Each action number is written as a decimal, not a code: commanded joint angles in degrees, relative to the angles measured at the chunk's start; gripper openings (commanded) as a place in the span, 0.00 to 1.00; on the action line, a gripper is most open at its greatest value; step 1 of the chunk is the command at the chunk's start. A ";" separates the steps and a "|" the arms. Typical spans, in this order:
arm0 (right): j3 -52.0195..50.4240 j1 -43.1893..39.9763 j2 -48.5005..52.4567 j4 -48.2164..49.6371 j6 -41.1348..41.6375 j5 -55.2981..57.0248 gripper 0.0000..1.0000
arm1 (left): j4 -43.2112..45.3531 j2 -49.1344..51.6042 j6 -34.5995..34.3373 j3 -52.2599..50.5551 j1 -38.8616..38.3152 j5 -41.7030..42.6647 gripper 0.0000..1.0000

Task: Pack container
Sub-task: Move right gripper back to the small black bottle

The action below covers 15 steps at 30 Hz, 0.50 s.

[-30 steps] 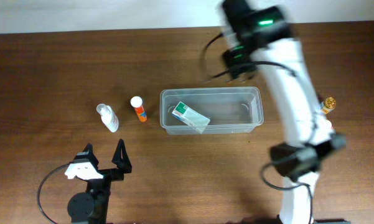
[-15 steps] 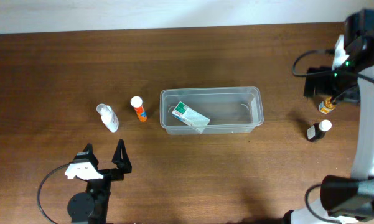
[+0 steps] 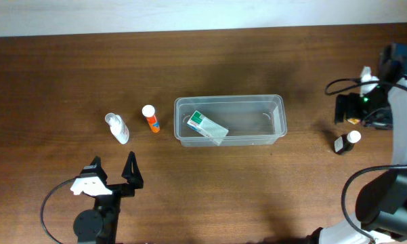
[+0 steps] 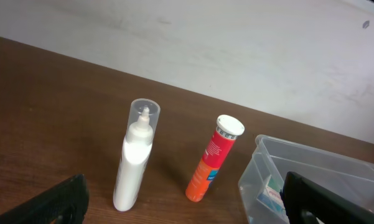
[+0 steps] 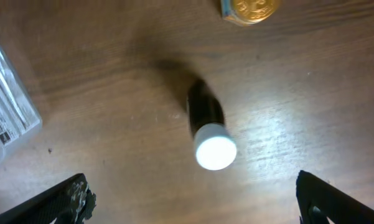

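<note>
The container (image 3: 230,120), a clear plastic tub, sits mid-table with a white-and-green box (image 3: 206,126) lying inside. In the left wrist view its corner (image 4: 299,180) shows at the right. To its left stand a white bottle (image 3: 117,127) (image 4: 135,158) and an orange tube (image 3: 150,118) (image 4: 211,160). My left gripper (image 3: 112,175) (image 4: 187,208) rests open near the front edge, facing them. At the far right, my right gripper (image 3: 350,112) (image 5: 196,205) hangs open above a small dark bottle with a white cap (image 3: 345,142) (image 5: 208,134), holding nothing.
A gold-capped amber bottle (image 5: 249,7) stands just beyond the dark one; in the overhead view the right arm hides it. The container's edge (image 5: 6,102) shows at the left of the right wrist view. Cables trail near both arm bases.
The right arm swung from behind the container out to the far right and came down over the dark bottle, its jaws opening wider. The left arm stayed still.
</note>
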 commanded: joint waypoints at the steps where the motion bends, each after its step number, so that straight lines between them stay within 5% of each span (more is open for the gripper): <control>1: -0.28 -2.58 -0.13 0.76 -1.14 -4.66 0.98 | -0.07 -0.50 -0.57 -0.28 0.28 0.61 0.99; 15: -4.70 -2.62 4.22 3.52 -4.39 -6.29 0.98 | -0.09 -0.48 -0.57 -0.28 0.28 0.61 0.99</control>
